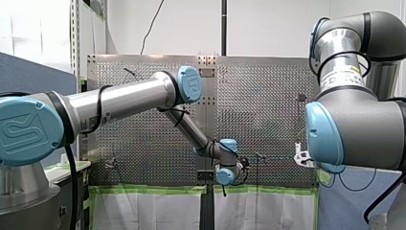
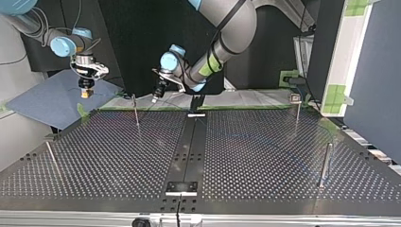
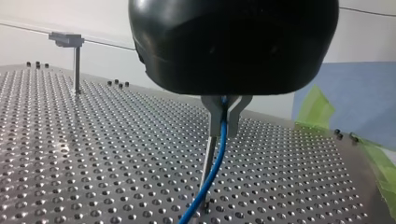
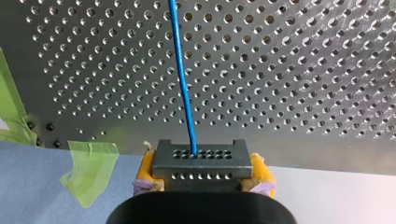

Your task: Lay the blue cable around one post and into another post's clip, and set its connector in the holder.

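Observation:
In the left wrist view the blue cable runs down between my left gripper's metal fingers, which are shut on it just above a thin post. In the top view my left gripper hangs at the table's far edge, beside that thin post. My right gripper has its yellow pads shut on the grey connector. The cable leaves the connector and runs out over the perforated plate. In the top view my right gripper hovers beyond the table's far left corner, over a blue mat.
A post with a clip stands at the top view's far right, a thicker post nearer at the right, a thin one at the left. A black strip with fixtures runs down the middle. Green tape edges the plate.

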{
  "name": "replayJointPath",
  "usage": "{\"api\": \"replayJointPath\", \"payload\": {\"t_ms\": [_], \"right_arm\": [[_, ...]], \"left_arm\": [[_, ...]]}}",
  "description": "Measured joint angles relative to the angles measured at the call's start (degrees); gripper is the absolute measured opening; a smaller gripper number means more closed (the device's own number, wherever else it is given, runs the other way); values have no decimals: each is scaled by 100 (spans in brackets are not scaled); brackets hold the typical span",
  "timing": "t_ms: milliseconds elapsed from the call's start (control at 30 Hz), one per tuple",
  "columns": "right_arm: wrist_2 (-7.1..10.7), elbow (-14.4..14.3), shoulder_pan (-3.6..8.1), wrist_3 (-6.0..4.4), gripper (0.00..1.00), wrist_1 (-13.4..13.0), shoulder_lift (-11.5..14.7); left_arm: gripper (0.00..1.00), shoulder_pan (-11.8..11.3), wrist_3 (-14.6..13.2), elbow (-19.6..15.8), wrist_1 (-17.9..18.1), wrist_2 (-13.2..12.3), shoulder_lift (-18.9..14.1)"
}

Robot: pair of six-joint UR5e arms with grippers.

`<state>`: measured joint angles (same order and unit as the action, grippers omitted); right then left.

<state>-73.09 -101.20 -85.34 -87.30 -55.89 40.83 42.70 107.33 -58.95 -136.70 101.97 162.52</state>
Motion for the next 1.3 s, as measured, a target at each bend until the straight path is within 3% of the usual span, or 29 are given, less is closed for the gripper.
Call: {"api": "replayJointPath", "payload": {"t_ms": [67, 100, 133, 167, 200, 267, 633, 1033, 1300], "right_arm": [[0, 3, 1, 0, 0, -8, 0], [4, 4, -2, 0, 0, -10, -2], [7, 3, -7, 0, 0, -14, -4], [9, 3, -12, 0, 0, -15, -5], [11, 2, -16, 0, 0, -16, -5], [16, 3, -20, 3, 0, -19, -6], [22, 2, -35, 5, 0, -8, -8], [41, 7, -46, 39, 0, 15, -8], [181, 7, -48, 98, 0, 19, -8]], "left_arm": [[30, 9, -36, 2, 6, -31, 0], [30, 18, -59, 2, 12, -63, -2], [42, 27, -75, 2, 17, -90, -3], [64, 33, -93, 1, 19, -119, -4], [64, 38, -117, 2, 20, -162, -4], [97, 47, -152, 1, 20, -240, -6], [100, 109, -297, 0, -87, -319, -7], [100, 148, -737, -113, -619, -421, -88], [100, 112, -775, -489, -384, -396, -456]]}}
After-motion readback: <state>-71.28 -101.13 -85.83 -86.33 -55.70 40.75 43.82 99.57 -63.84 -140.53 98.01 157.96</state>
